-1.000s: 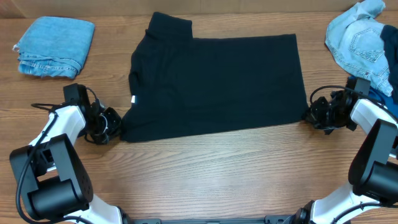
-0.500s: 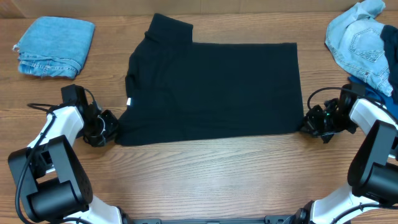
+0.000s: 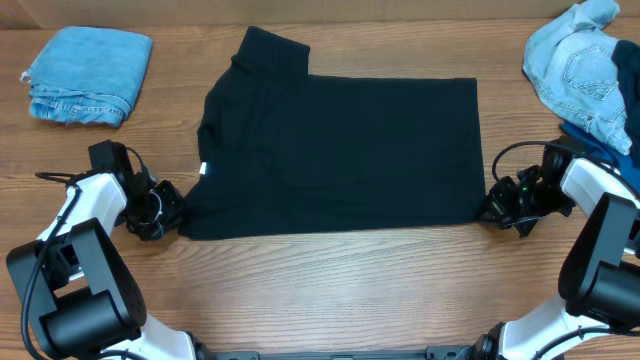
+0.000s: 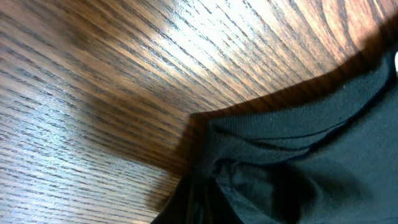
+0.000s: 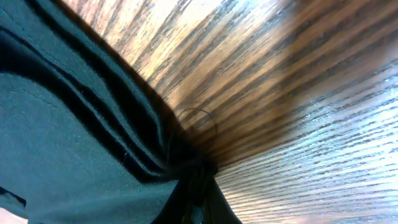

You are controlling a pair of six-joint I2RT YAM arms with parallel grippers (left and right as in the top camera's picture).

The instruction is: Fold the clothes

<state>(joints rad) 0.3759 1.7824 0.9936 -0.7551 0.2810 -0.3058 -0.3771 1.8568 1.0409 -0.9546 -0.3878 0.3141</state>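
Note:
The black T-shirt [image 3: 340,150] lies flat and folded on the wooden table, its small white tag [image 3: 203,168] at the left edge. My left gripper [image 3: 172,212] is shut on the shirt's near-left corner, which bunches at the jaws in the left wrist view [image 4: 249,180]. My right gripper [image 3: 495,207] is shut on the near-right corner, seen gathered at the jaws in the right wrist view [image 5: 124,155]. A folded light-blue denim piece [image 3: 88,73] lies at the far left. Loose light-blue denim [image 3: 578,65] lies over a royal-blue garment [image 3: 608,142] at the far right.
The wooden table [image 3: 330,290] stretches bare between the shirt's near edge and the arm bases. Both arms reach in from the near corners, their cables looping beside the grippers.
Both grippers have drawn the shirt's near corners toward me, the left one also leftward. The shirt has slid nearer and its bottom edge now lies straighter.

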